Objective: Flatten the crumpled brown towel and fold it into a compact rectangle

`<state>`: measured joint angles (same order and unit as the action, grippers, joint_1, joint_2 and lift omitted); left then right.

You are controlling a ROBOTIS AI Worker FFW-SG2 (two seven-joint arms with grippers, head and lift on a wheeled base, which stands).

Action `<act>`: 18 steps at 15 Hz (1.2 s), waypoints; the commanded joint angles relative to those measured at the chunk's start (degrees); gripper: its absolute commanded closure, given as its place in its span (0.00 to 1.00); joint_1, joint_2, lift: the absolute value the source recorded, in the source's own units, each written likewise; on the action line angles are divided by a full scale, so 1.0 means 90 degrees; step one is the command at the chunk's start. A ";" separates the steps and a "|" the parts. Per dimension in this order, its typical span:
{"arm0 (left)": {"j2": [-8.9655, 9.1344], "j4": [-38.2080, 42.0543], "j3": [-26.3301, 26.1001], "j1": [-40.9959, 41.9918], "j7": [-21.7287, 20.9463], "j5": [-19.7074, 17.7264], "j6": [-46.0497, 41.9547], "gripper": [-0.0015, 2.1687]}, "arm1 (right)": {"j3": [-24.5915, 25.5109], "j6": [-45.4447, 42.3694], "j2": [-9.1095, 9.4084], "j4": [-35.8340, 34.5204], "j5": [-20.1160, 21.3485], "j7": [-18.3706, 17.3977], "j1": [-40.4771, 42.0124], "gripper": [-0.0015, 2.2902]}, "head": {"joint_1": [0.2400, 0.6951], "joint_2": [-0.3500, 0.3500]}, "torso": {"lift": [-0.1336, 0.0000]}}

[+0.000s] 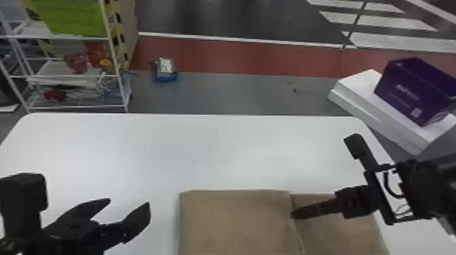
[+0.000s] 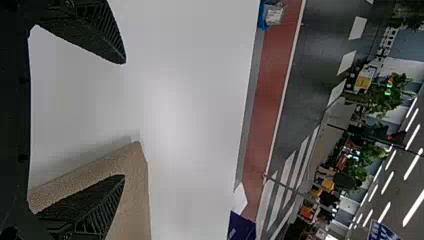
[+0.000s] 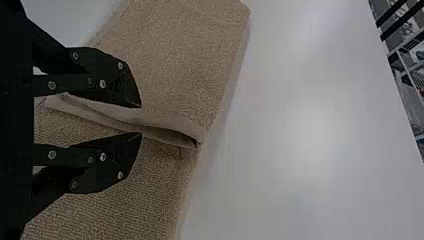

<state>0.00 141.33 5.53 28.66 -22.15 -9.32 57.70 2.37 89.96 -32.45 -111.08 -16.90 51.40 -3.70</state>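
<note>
The brown towel (image 1: pixel 234 220) lies flat at the table's front, its left part folded over so that a hemmed edge runs across it. My left gripper (image 1: pixel 130 203) stands open to the left of the towel, holding nothing. In the left wrist view the left gripper (image 2: pixel 125 120) has its fingers apart, one of them in front of the towel (image 2: pixel 132 200). Over the hemmed edge is my right gripper (image 1: pixel 293 214). In the right wrist view the right gripper (image 3: pixel 141 120) is open, its fingertips on either side of the raised hem of the towel (image 3: pixel 185 65).
The white table (image 1: pixel 203 145) stretches out behind the towel. Past its right edge a purple box (image 1: pixel 414 91) rests on a white block (image 1: pixel 376 108). A wire shelf (image 1: pixel 74 105) with a green bin (image 1: pixel 71 17) stands beyond the table at the back left.
</note>
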 commanded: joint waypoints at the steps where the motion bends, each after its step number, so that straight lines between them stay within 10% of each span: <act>1: 0.0017 0.0019 0.0001 -0.0001 0.0000 0.0000 0.0011 0.03 | -0.0019 0.0013 -0.0115 -0.0051 -0.0026 0.0031 0.0011 0.35 | 1.00 0.28 | 0.07; 18: 0.0017 -0.0010 0.0108 0.0029 -0.0078 -0.0059 -0.0009 0.03 | -0.0819 0.0013 -0.0125 0.0018 0.0530 0.0040 -0.0204 0.36 | 1.00 0.30 | 0.07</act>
<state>0.00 141.28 6.53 28.92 -22.85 -9.84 57.71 -4.80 89.96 -33.57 -110.92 -12.32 51.77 -5.59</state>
